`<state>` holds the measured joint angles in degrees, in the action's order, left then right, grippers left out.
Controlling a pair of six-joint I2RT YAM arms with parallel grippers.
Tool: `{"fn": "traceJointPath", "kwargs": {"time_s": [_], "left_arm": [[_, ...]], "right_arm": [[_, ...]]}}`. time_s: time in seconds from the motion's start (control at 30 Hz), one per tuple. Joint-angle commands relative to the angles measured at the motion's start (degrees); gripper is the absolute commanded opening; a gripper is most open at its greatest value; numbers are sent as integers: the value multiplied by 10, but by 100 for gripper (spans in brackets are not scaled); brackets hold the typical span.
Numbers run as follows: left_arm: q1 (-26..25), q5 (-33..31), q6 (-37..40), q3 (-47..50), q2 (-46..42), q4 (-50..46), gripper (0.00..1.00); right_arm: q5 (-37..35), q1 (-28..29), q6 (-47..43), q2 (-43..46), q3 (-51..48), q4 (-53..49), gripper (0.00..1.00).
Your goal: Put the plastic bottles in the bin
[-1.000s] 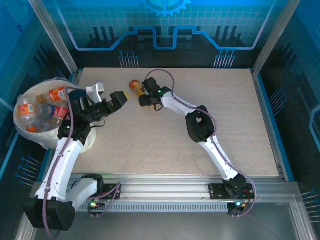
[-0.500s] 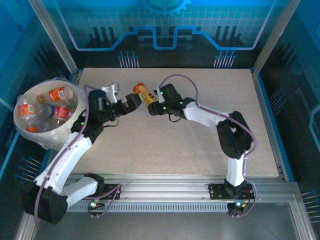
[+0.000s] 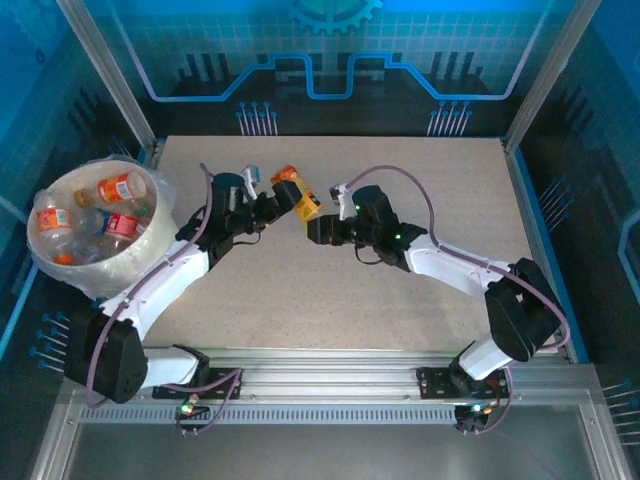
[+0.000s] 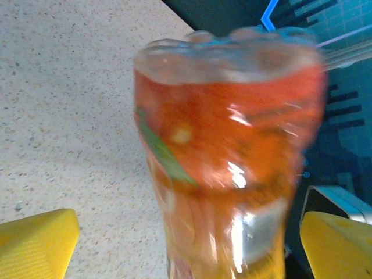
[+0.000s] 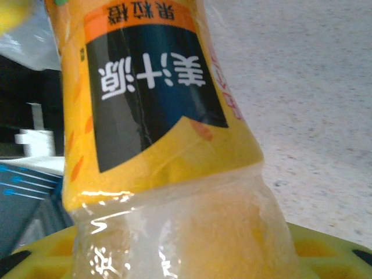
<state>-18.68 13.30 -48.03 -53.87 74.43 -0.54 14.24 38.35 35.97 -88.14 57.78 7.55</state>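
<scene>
Well, the right gripper [image 3: 310, 210] has its jaws closed tight on one end of an orange bottle [image 3: 293, 190], and it holds the bottle out toward the other arm. The left gripper [image 3: 268, 197] is right there with its jaws wide open. In the left wrist view its yellow fingers [image 4: 36, 247] sit one on each side of the bottle, with a gap on both sides, so they are not pinching it yet. I think this is a hand-off. The bin [image 3: 110, 272] stands at the left edge of the table [image 3: 400, 330], well apart from the right arm, so the left arm is the one that can get there easily. The right wrist view is so close that the black and orange label [image 5: 154, 81] looks upside down. Other bottles [image 3: 115, 187] already lie in the bin, so part of the job looks done. There is lots of bare table under and around the two grippers, and nothing stands in the way there. The tricky bit is the bin itself: its rim [image 3: 165, 205] is higher than the table top, so I guess the bottle must be carried up and over it. The metal post [image 3: 110, 75] at the back left corner is near the bin too.
</scene>
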Motion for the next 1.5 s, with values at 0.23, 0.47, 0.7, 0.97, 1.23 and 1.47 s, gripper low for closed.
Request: {"fn": "traceJointPath", "kwargs": {"time_s": [0.23,0.47,0.7,0.97,1.23,1.47], "left_arm": [[-13,29,-26,7,26,133,83],[-13,38,-15,15,9,140,57],[-12,36,38,4,-22,99,53],[-9,-59,142,-67,-73,-55,53],[-7,-157,264,-158,-135,-216,53],[-7,-326,409,-309,-136,-394,52]], "right_arm": [[64,31,51,13,-5,76,55],[66,33,21,18,7,43,66],[38,33,-66,72,20,-35,84],[-86,36,-214,157,37,-179,100],[-310,26,-182,178,44,-245,100],[-314,5,-135,173,34,-222,100]]}}
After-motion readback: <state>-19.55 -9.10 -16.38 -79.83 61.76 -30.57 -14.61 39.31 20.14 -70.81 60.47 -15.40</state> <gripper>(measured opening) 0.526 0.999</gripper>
